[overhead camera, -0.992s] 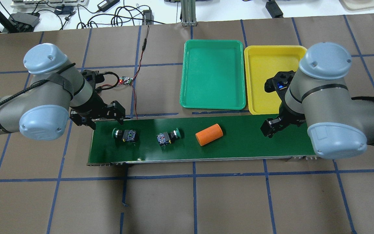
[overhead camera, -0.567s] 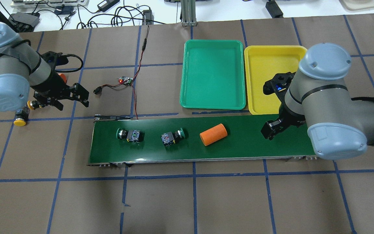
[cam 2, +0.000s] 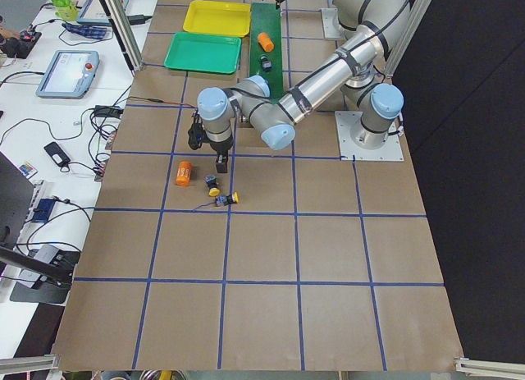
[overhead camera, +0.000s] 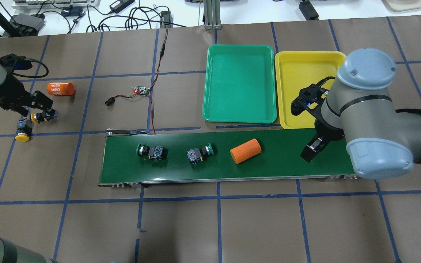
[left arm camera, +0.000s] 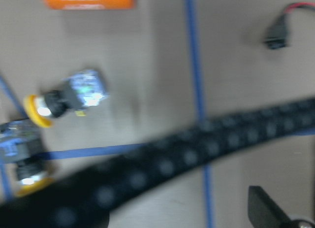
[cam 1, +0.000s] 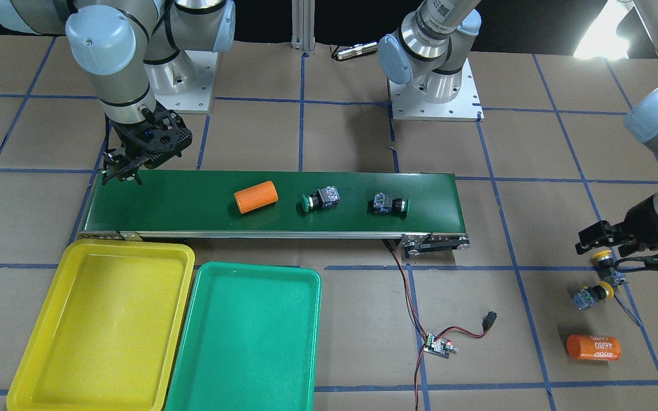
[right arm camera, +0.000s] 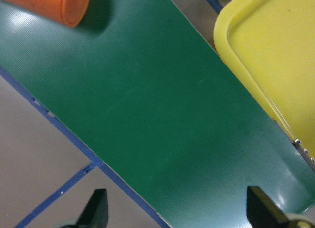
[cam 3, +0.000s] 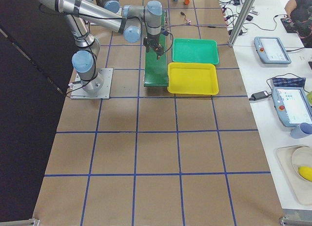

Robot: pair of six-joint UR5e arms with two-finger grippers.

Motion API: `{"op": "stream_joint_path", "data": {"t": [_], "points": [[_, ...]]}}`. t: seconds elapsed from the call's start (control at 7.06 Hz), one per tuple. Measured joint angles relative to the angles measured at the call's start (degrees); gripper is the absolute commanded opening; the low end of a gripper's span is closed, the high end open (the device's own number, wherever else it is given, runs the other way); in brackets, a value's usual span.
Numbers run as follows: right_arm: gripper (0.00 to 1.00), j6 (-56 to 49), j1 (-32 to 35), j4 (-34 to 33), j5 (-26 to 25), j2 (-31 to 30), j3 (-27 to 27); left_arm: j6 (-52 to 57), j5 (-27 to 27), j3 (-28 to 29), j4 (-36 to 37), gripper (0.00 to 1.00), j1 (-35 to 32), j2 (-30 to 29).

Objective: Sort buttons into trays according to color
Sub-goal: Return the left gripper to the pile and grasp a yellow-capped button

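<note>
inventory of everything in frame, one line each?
green buttons: 2, green caps, lying on the belt
yellow buttons: 2, yellow caps, on the table at the robot's far left
orange cylinders: 2, orange, one on the belt, one on the table near the yellow buttons
green tray: 1, green, beyond the belt, empty
yellow tray: 1, yellow, beside the green tray, empty
belt: 1, dark green, mid-table
circuit board: 1, wired, left of the green tray
table: 1, brown, blue tape grid
left gripper: open, over the yellow buttons
right gripper: open, over the belt's right end
</note>
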Motion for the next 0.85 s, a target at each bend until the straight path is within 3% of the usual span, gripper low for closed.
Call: {"op": "stream_joint_path", "data": {"t": [0.57,0.85], "points": [[1.00,-32.5,-0.1,-0.5,0.1,0.0,0.2,3.3,-0.1,2.2,7.4,0.99,5.1,-8.5],[1.00,-44.6,0.0,-0.6,0.1,0.1,0.3,2.9,-0.1,1.7,8.3,0.67,5.1,-9.6]]}}
